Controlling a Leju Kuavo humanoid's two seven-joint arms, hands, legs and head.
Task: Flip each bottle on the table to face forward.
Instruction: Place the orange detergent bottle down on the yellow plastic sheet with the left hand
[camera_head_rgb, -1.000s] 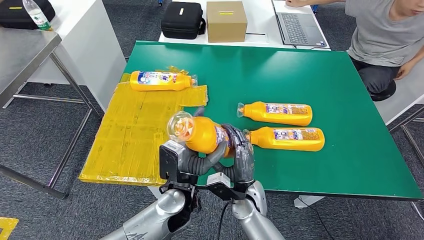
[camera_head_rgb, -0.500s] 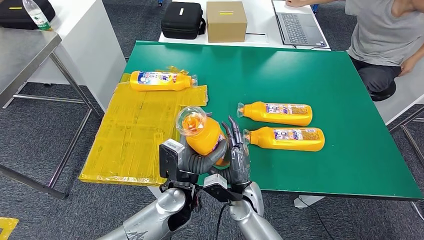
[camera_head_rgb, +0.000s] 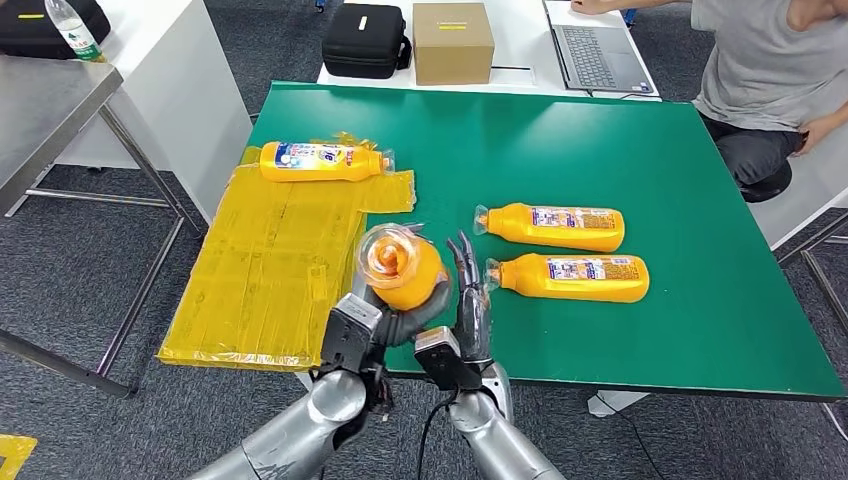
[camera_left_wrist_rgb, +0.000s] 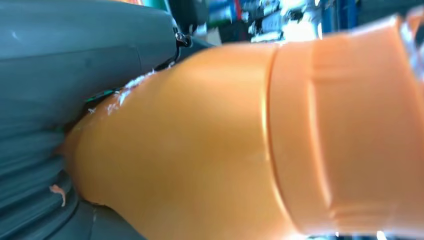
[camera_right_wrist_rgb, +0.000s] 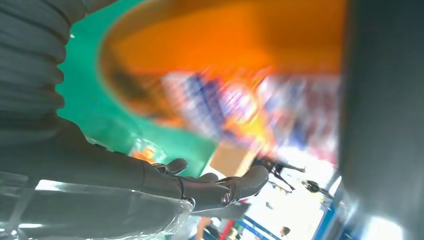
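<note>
One orange bottle (camera_head_rgb: 403, 268) gripped by left hand (camera_head_rgb: 395, 322) | right hand (camera_head_rgb: 470, 310) spread, empty

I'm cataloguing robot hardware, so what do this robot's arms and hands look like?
Both arms are rounded, glossy silver shells. A dark boxy wrist block sits behind each hand, with a black cable hanging between the forearms. The left hand has a thick grey thumb; the right hand has slim dark fingers.

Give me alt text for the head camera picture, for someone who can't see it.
The robot's left hand holds an orange bottle over the near edge of a green table, its right hand open beside it. Two more orange bottles lie to the right, and another lies on yellow sheeting.
</note>
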